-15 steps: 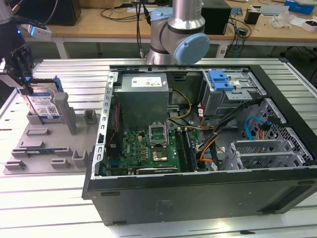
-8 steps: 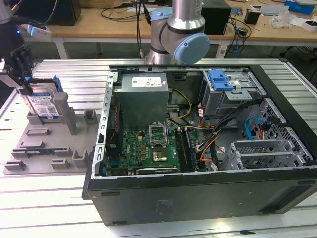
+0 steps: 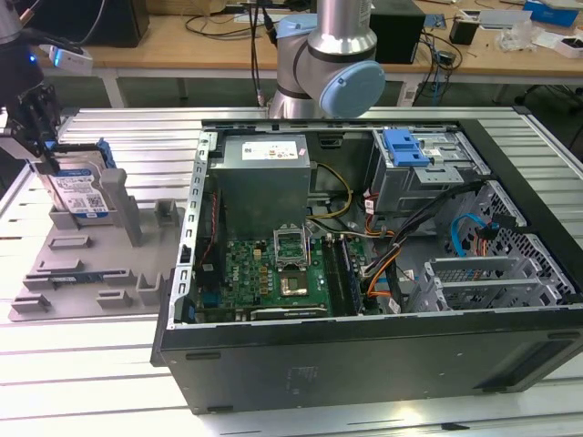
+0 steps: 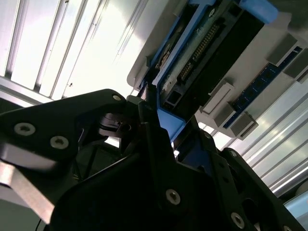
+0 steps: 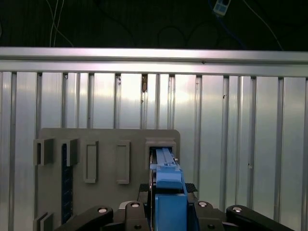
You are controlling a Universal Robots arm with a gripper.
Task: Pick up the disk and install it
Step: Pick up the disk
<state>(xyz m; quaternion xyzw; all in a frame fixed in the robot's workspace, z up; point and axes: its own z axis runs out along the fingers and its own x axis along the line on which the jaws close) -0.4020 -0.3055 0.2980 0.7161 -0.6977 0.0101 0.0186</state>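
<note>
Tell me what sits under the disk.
The disk stands upright in a slot of the grey holder tray. The slot's walls hide its lower edge.

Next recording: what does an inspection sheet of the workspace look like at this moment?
surface: ribbed metal table, with a grey holder on it at the exterior view's left.
job's things: disk standing on edge in the holder; open case beside it, drive cage in its far corner.
clutter: nothing seen.
grippers: tool over the holder, letting go of the disk's blue bracket.
cables: blue cable and orange wires inside the case.
surroundings: wooden desk behind the table, with loose cables on it.
</note>
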